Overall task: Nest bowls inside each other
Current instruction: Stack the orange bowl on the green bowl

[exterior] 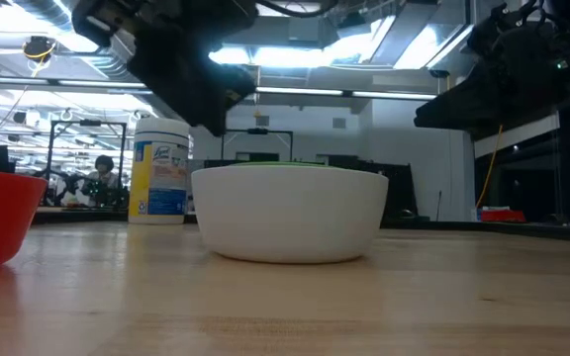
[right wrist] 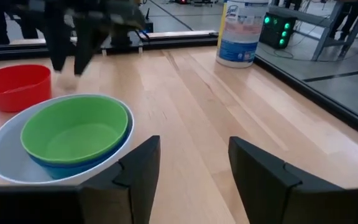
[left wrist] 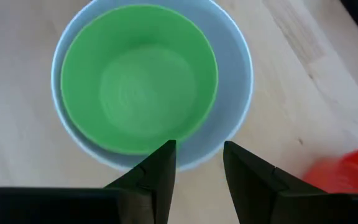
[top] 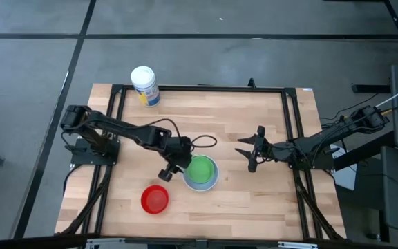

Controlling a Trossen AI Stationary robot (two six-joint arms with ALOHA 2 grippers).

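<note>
A green bowl (right wrist: 74, 127) sits nested in a blue bowl (right wrist: 67, 167), which sits inside the white bowl (exterior: 290, 213) on the wooden table. The stack (top: 201, 173) stands near the table's middle. A red bowl (top: 155, 199) rests alone on its base nearer the front edge, left of the stack. My left gripper (left wrist: 197, 165) hovers open just left of the stack's rim, with nothing between its fingers. My right gripper (right wrist: 194, 162) is open too and waits to the right of the stack (top: 249, 153), pointing toward it.
A white-lidded canister (top: 145, 86) with a blue-yellow label stands at the table's far edge, left of centre. A black frame (top: 289, 124) runs around the tabletop. Bare wood lies between the stack and my right gripper.
</note>
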